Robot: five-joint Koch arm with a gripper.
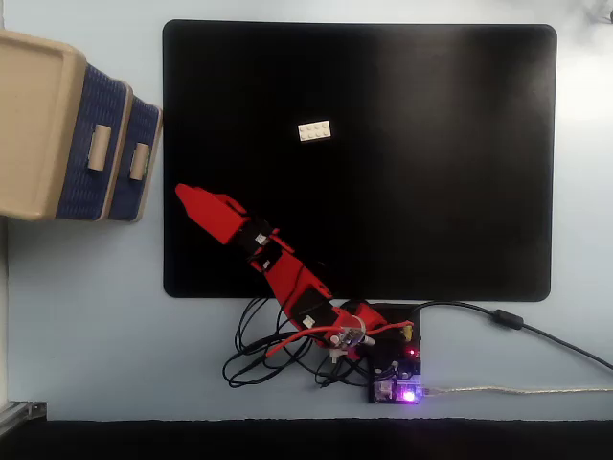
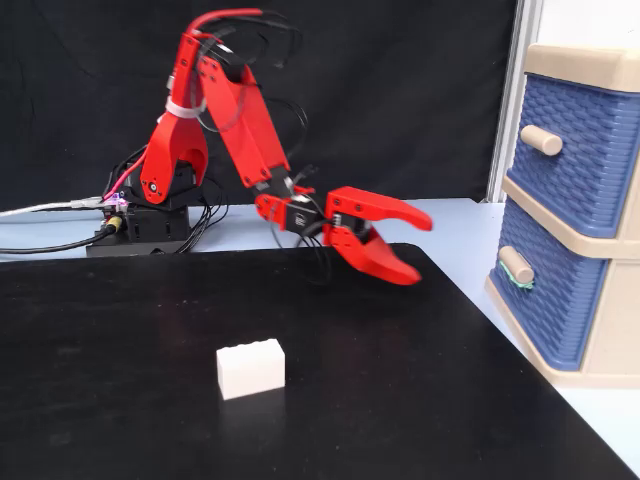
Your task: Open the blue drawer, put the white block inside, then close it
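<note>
Arm stretched low toward the cabinet (image 2: 585, 215), gripper (image 2: 420, 248) jaws apart, empty. White block (image 2: 250, 368) on black mat (image 1: 431, 192), pale counter (image 1: 96, 316); blue drawer (image 2: 545, 300) shut.

One fixed view looks straight down on the whole black mat (image 1: 383, 192), the arm's base at its bottom edge and the cabinet (image 1: 43, 125) at left. Another fixed view sits low at the mat's (image 2: 150, 400) far edge, facing the arm's base, close in. Both share mat, arm and cabinet (image 2: 590, 200).
</note>
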